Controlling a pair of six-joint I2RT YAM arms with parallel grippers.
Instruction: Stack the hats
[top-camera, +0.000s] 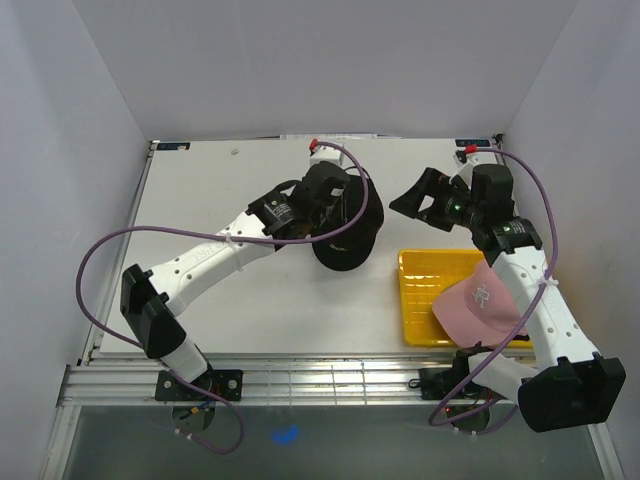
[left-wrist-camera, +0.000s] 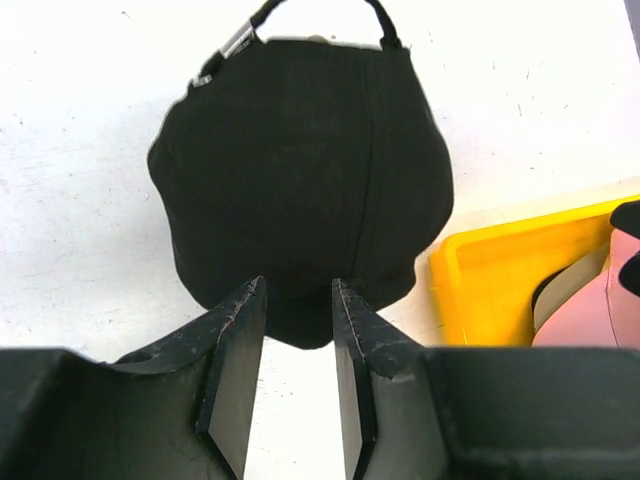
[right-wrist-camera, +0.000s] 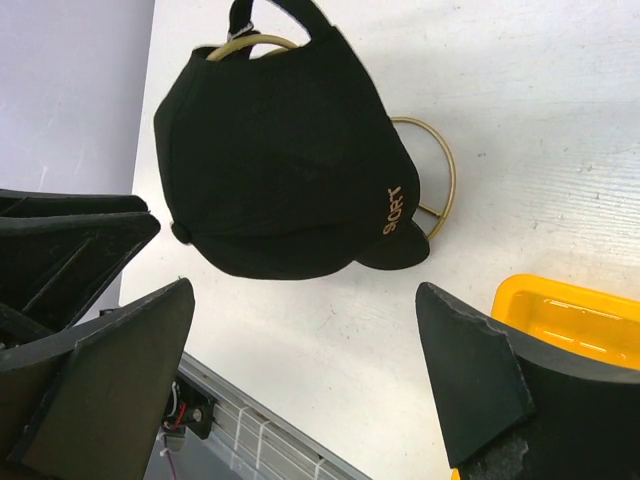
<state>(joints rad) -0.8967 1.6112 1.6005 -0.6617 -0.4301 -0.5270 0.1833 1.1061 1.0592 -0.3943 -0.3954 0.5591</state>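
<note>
A black hat (top-camera: 350, 240) (left-wrist-camera: 300, 170) (right-wrist-camera: 270, 150) sits over a gold wire stand (right-wrist-camera: 445, 170) in the middle of the table, its gold-lettered front turned toward the table's near edge. My left gripper (top-camera: 340, 205) (left-wrist-camera: 298, 282) hovers just over the hat's near edge. It is open, its fingers a little apart, and the hat's lower edge and bare table show between them. To the right of the hat, my right gripper (top-camera: 412, 200) (right-wrist-camera: 305, 288) is spread wide and holds nothing. A pink hat (top-camera: 478, 300) (left-wrist-camera: 590, 310) lies in the yellow tray (top-camera: 420, 270) (left-wrist-camera: 490, 270), partly under the right arm.
The yellow tray (right-wrist-camera: 570, 300) lies at the table's front right, close to the stand. White walls enclose the table on three sides. A metal rail (top-camera: 330, 380) runs along the near edge by the arm bases.
</note>
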